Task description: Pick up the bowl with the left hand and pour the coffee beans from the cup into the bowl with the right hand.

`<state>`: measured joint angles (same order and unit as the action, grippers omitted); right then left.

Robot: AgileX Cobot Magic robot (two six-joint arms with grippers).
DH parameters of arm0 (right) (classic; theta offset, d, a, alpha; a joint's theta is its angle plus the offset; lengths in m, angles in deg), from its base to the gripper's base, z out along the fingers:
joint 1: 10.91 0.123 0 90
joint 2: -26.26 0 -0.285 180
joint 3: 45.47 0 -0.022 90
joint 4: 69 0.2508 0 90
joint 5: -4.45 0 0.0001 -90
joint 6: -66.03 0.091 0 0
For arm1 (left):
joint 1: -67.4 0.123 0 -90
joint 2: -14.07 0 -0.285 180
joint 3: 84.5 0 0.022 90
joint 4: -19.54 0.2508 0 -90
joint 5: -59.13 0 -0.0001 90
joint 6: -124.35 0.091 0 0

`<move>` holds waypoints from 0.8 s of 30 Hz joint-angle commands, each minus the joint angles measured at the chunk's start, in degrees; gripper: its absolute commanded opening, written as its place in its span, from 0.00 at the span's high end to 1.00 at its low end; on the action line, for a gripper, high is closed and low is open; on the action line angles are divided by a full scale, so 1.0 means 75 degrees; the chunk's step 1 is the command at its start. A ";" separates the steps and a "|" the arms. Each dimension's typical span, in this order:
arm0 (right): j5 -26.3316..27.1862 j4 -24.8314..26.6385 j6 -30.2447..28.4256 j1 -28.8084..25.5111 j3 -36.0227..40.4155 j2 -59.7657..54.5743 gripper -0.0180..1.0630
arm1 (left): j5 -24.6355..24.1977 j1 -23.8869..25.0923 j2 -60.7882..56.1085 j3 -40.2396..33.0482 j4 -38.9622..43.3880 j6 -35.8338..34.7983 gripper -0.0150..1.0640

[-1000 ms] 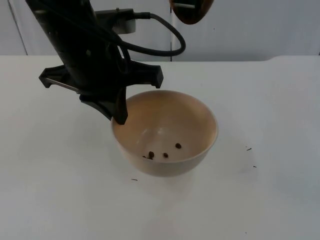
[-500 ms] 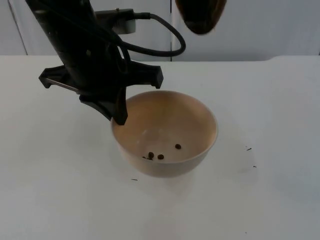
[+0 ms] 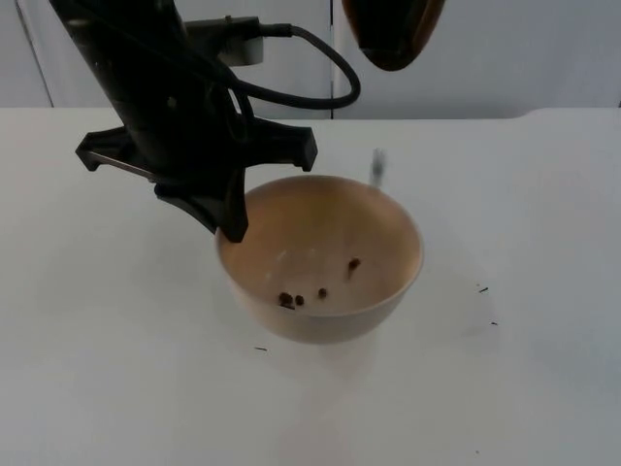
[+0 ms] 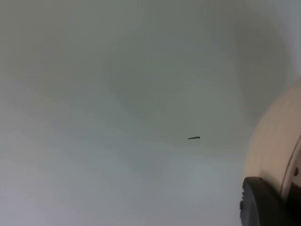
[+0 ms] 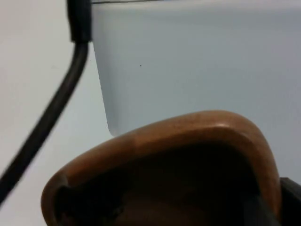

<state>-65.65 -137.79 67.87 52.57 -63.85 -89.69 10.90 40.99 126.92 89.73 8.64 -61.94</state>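
Observation:
A cream bowl (image 3: pixel 320 257) is held above mid-table in the top view, with several coffee beans (image 3: pixel 291 299) in its bottom. My left gripper (image 3: pixel 231 225) is shut on the bowl's left rim, one finger inside and one outside. The left wrist view has the bowl's outer wall (image 4: pixel 275 136) beside a black fingertip (image 4: pixel 261 202). High above the bowl's far side hangs a brown cup (image 3: pixel 393 34), tilted mouth-down. A blurred bean (image 3: pixel 378 165) is falling from it toward the rim. The cup (image 5: pixel 188 155) sits close in the right wrist view, held in my right gripper.
A few dark specks lie on the white table, right of the bowl (image 3: pixel 482 289) and in front of it (image 3: pixel 260 349). The grey partition wall (image 3: pixel 524 58) closes the table's far edge. My left arm (image 3: pixel 146 87) stands over the table's left rear.
The cup has come lower and a little right. More beans have landed in the bowl and one is in mid-air. The left arm and the bowl have held still.

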 commanded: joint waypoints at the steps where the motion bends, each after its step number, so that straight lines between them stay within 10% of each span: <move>1: 0.0019 -0.0144 0.0065 0.0045 -0.0069 0.0158 0.98 | 0.0065 -0.0055 -0.0056 0.0031 -0.0127 0.0008 0.99; 24: 0.0019 0.0052 0.0295 0.0025 -0.0076 0.0157 0.98 | 0.0022 -0.0055 -0.0056 0.0031 -0.0258 0.0008 0.99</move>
<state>-65.65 -137.08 69.45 52.57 -63.97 -89.18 10.90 40.99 126.92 89.73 7.44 -61.94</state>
